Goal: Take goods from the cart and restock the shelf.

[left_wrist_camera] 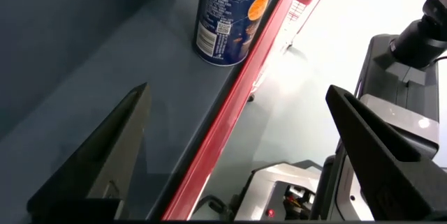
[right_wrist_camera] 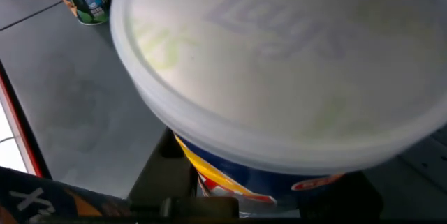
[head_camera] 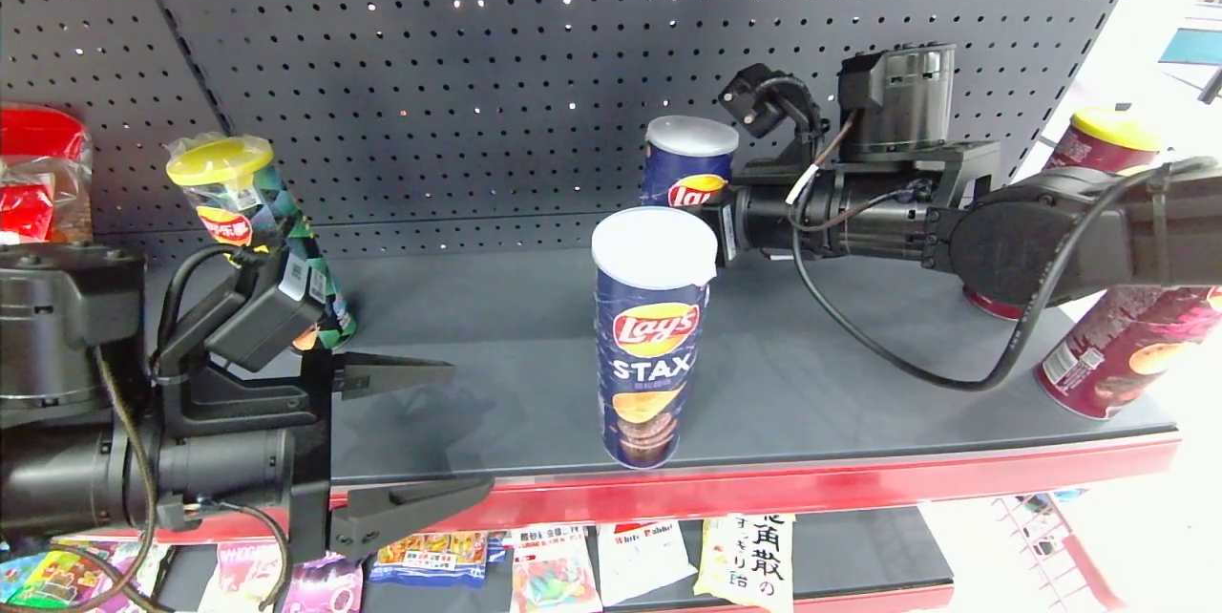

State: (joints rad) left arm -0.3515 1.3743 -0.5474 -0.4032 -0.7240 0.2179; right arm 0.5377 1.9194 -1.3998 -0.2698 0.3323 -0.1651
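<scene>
In right hand [head_camera: 714, 210], apparently, rear can [head_camera: 689, 155].

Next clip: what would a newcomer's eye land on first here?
A tall blue chip can stands upright at the front edge of the shelf, dead centre. Behind it the right gripper grips a second blue can near the pegboard back. The left gripper hangs open at the shelf's front left.
</scene>
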